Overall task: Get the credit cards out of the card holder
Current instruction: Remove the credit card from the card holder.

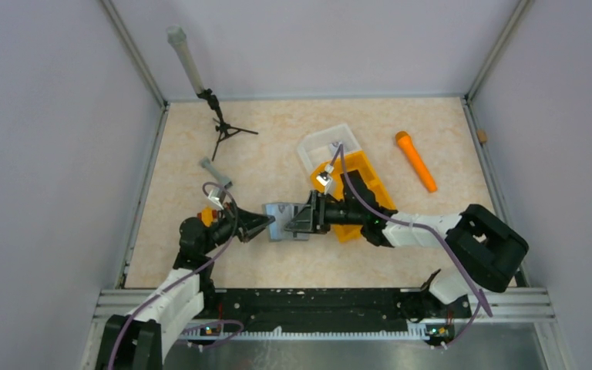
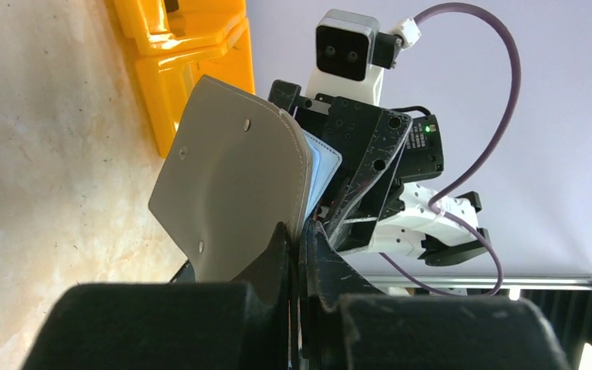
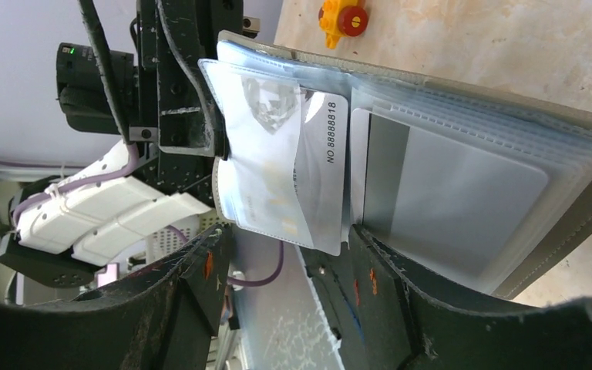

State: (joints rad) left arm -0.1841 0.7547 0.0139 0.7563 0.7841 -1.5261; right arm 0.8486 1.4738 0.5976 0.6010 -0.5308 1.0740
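Top external: card holder (image 1: 280, 215) runs sideways, left gripper (image 1: 267, 224) clamped on its edge, right gripper (image 1: 299, 220) partly open around one credit card (image 3: 317, 166); the rest blur behind sleeves (image 3: 462, 185).

Grey card holder (image 2: 231, 185), pale grey-blue credit cards (image 3: 455, 193), orange bin (image 1: 362, 166), beige mottled table (image 1: 277, 146)

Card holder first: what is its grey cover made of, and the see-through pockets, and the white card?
The card holder looks like matte grey leather or fake leather, with a stitched edge and small metal studs. The pockets look like soft clear plastic: shiny, and you can see through them. The numbered white card is probably stiff plastic.
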